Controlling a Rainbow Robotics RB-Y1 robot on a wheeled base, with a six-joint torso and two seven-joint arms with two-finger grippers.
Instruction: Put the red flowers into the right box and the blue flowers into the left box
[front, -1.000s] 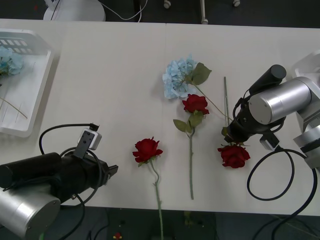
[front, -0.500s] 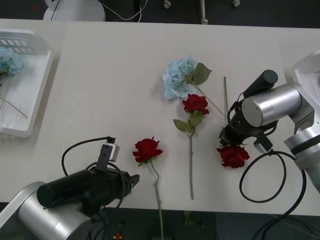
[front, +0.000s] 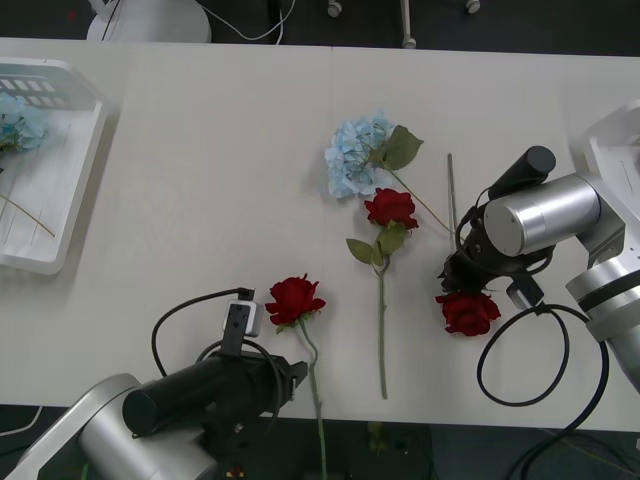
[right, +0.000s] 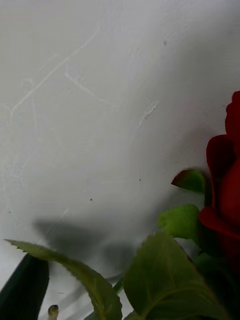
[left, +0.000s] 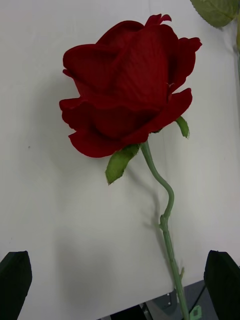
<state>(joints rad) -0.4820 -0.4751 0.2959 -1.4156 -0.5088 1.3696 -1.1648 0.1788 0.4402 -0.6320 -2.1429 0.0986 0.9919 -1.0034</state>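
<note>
Three red flowers (front: 391, 208) and one of the blue flowers (front: 355, 155) lying on the counter (front: 220, 170). Left end effector (front: 296, 378) released, fingers spread beside the nearest rose's stem. Right end effector (front: 455, 272) lowered onto the rightmost rose; grip impossible to tell. Left box (front: 75, 170) at counter's far left.

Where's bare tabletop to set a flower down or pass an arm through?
The widest free patch lies between the left box and the blue flower. It is crowded from there rightward: three red roses, with the right gripper and the left gripper among them.
</note>
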